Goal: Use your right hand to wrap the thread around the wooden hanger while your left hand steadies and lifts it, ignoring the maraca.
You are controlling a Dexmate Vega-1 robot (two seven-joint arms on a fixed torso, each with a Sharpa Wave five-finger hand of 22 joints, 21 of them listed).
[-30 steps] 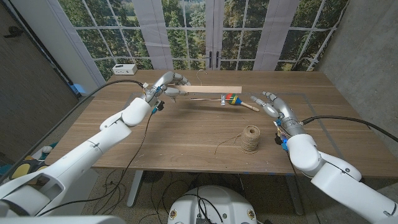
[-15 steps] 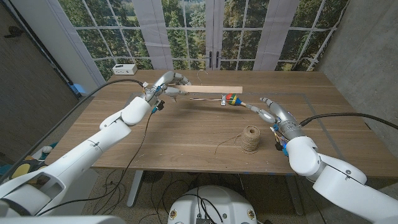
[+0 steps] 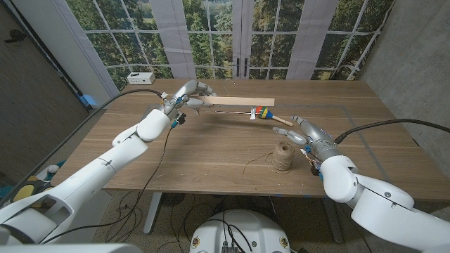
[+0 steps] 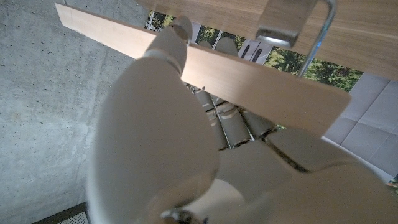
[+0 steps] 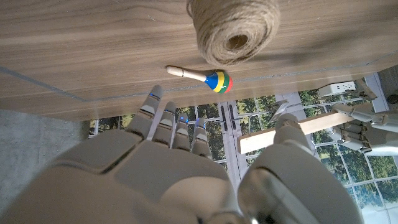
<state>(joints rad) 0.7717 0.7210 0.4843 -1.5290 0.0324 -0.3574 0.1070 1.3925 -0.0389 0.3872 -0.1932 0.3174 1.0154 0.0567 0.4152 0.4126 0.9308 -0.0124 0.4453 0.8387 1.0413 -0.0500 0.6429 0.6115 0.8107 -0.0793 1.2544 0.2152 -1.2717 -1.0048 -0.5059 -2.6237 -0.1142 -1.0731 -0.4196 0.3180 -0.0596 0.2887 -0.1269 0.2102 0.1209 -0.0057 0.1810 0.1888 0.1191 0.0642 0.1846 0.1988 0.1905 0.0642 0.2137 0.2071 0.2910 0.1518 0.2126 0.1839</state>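
Looking down from the head camera, the left hand point(image 3: 191, 93) grips one end of the wooden hanger point(image 3: 239, 102) and holds it raised above the table point(image 3: 211, 158), its metal hook point(image 3: 228, 83) pointing toward the windows. The right hand point(image 3: 307, 131) hovers empty with fingers spread, just beside the ball of thread point(image 3: 283, 156), which sits on the table with a loose end point(image 3: 254, 164) trailing toward the left arm's side. The maraca point(image 3: 271, 116) lies on the table beyond the thread, near the hanger's free end. From the left wrist, the left hand point(image 4: 186, 155) closes around the hanger's flat bar point(image 4: 249, 84). From the right wrist, the right hand point(image 5: 174, 162) is open, fingers apart, with the thread point(image 5: 234, 28) and maraca point(image 5: 208, 78) ahead of it and the hanger point(image 5: 298, 132) beyond.
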